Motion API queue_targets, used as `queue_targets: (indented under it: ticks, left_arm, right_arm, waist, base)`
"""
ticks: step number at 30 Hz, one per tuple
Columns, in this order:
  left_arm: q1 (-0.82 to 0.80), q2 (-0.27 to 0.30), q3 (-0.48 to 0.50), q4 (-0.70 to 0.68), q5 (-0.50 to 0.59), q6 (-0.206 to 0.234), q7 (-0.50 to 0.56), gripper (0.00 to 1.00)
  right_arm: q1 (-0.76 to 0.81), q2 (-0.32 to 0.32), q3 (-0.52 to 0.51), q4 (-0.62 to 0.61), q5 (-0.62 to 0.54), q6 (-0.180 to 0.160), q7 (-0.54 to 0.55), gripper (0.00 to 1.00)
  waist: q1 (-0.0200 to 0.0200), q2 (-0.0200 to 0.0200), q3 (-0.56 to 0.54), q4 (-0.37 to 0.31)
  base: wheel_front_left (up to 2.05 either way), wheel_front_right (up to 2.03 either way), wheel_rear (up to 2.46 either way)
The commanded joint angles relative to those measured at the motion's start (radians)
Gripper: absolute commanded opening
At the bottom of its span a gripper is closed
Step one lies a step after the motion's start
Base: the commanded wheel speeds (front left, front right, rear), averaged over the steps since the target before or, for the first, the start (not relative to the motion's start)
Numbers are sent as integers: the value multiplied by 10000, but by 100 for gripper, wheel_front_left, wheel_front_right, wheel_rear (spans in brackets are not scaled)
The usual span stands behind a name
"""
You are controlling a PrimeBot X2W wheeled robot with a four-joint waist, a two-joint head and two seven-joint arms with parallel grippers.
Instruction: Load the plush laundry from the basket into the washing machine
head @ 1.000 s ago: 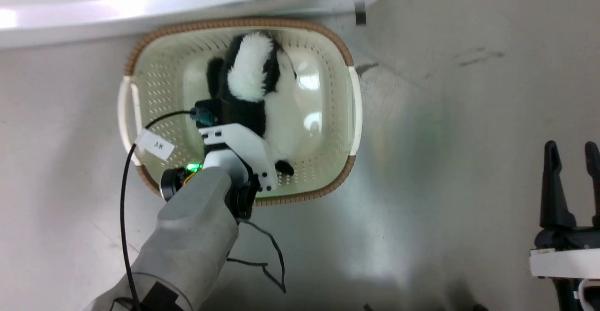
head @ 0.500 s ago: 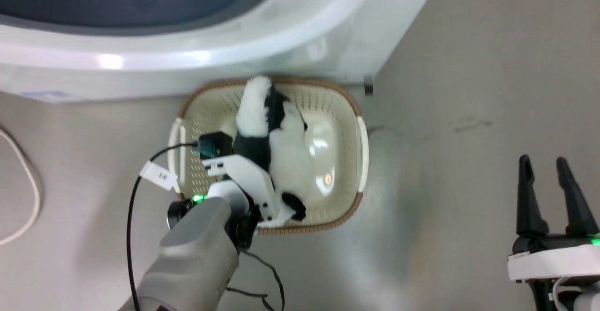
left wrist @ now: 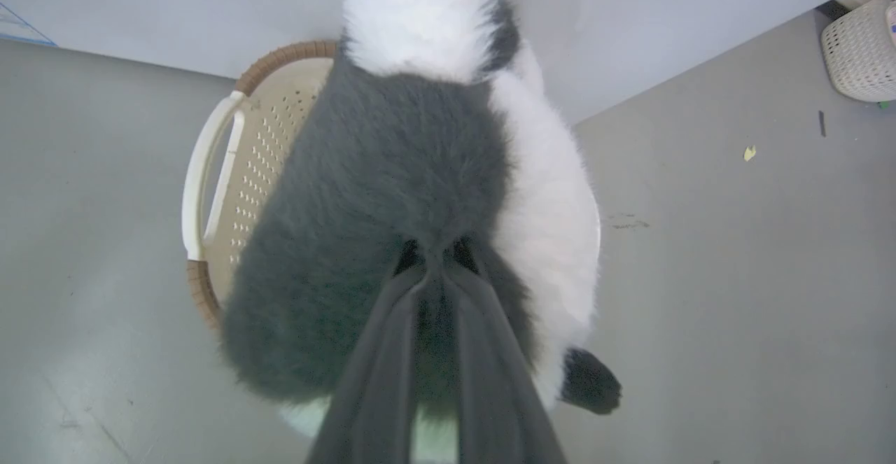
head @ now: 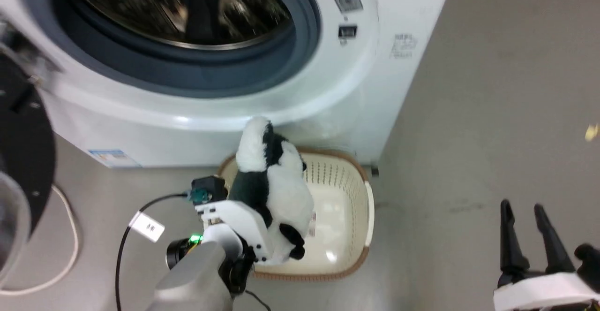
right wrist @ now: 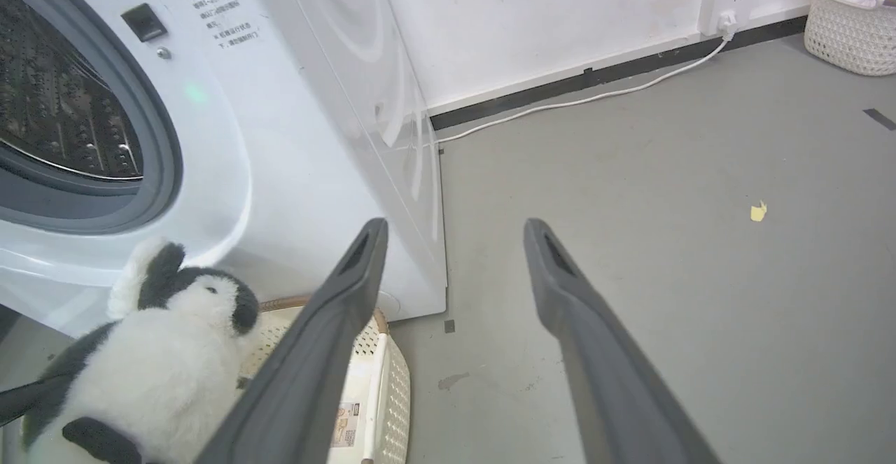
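Black-and-white plush laundry [head: 287, 190], cream brown-rimmed basket [head: 338, 176], white grey-gasketed washing machine [head: 365, 67]

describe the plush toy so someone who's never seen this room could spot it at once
Find the big white front-loading washing machine; on the floor right in front of it stands a small cream basket with a brown rim. Over that basket the left hand is shut on the plush laundry. It is long, fluffy and black-and-white with small black paws, unlike the hard plastic around it.
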Motion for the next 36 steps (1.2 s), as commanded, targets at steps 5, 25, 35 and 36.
queue_targets:
  ticks: [5,25,35,36]
  left_arm:
    - [646,313,74,-917,-15,108,-595,0]
    - [2605,2460,578,-6928,2618,2373,-1643,0]
    - [2646,2589,1415,-7820,3232,2594,-1647,0]
    - [2504,2584,1476,-7747,3229,2569,-1647,0]
  right_arm:
    - [482,36,36,323,151,-7,-168,100]
    - [1205,37,129,725,376,-7,-267,100]
    - [1041,37,2,597,298,-7,-279,100]
    - [999,37,-17,571,280,-7,-279,100]
  waist:
    - [2,-1,-1419,432]
    - [2,-1,-2860,521]
    - [2,-1,-2433,310]
    - [2,-1,-2344,288]
  base:
    - [0,0,0]
    - [0,0,0]
    - [0,0,0]
    - [0,0,0]
